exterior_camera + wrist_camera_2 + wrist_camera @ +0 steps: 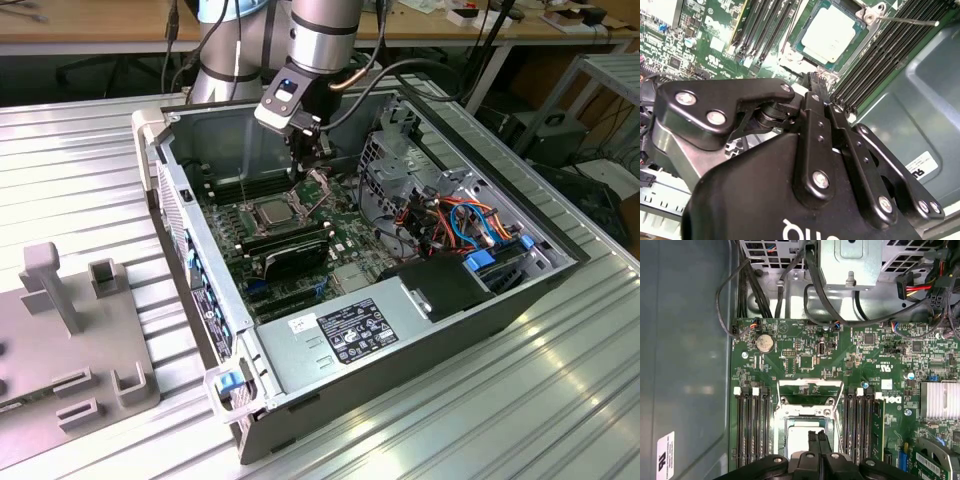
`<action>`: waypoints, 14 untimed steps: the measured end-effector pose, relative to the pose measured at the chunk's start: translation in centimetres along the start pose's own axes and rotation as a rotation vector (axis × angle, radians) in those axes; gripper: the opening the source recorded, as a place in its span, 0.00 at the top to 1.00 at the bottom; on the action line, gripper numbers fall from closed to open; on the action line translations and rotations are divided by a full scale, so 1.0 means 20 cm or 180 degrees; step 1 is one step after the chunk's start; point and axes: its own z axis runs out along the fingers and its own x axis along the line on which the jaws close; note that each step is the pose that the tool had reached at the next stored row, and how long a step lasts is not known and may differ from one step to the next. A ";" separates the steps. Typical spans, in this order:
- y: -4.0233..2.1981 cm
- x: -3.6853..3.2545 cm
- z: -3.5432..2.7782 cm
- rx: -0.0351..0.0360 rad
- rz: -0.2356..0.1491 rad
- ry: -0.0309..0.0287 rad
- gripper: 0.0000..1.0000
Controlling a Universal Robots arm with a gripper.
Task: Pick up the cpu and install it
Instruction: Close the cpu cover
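Robot arm's claw (818,434), fingers pinched together w/ nothing between them, hangs close over the silver cpu (796,434), which lies flat in its socket (776,413) on the green motherboard (805,360) inside an open PC case (480,330); a white printed label (352,330) sits on the power supply (295,365).

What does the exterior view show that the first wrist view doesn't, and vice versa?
The exterior view takes in the robot arm, the power supply and a grey fixture on the exterior view's left. The first wrist view gives the coin cell battery and a finned heatsink on the motherboard. Both show the cpu lying in its socket, with the gripper over it, shut and holding nothing.
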 end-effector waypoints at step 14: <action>0.148 -0.002 0.003 0.0000 0.0000 0.0000 0.89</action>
